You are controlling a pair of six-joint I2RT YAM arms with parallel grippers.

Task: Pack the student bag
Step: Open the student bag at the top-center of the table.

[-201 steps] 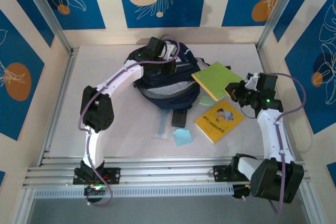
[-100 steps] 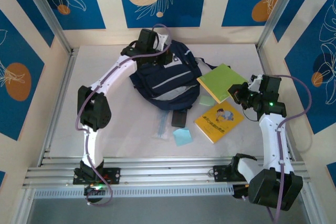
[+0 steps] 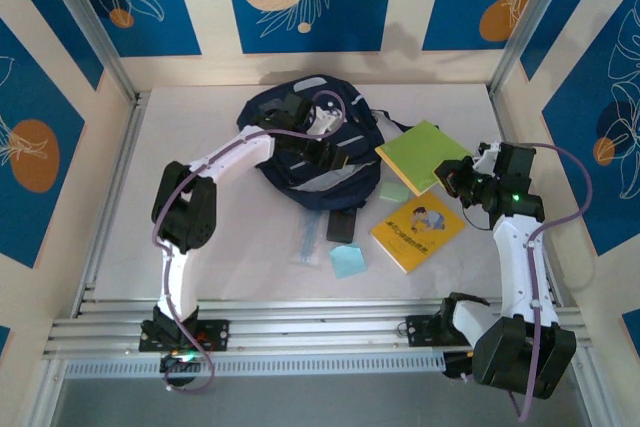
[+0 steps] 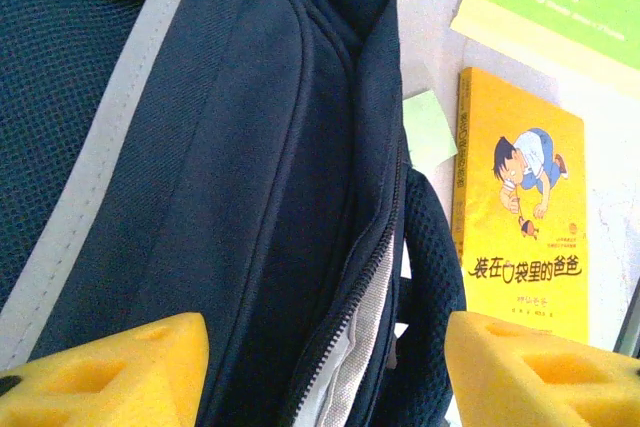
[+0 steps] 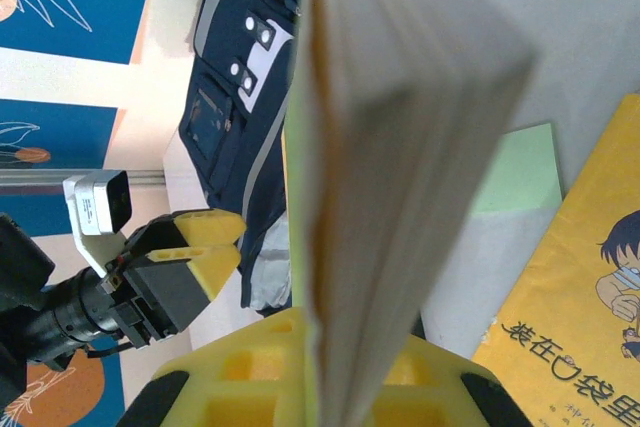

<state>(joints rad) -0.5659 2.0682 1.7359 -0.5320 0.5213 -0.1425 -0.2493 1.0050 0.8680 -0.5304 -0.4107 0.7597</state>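
Packing seems barely begun: the left gripper [image 4: 322, 367] hangs spread over the student bag [image 3: 300, 137], and the right gripper [image 3: 452, 175] pinches a green notebook [image 3: 420, 152] to its right.

Left gripper [image 3: 335, 152] opened; moved nearer across student bag [image 3: 268, 109]
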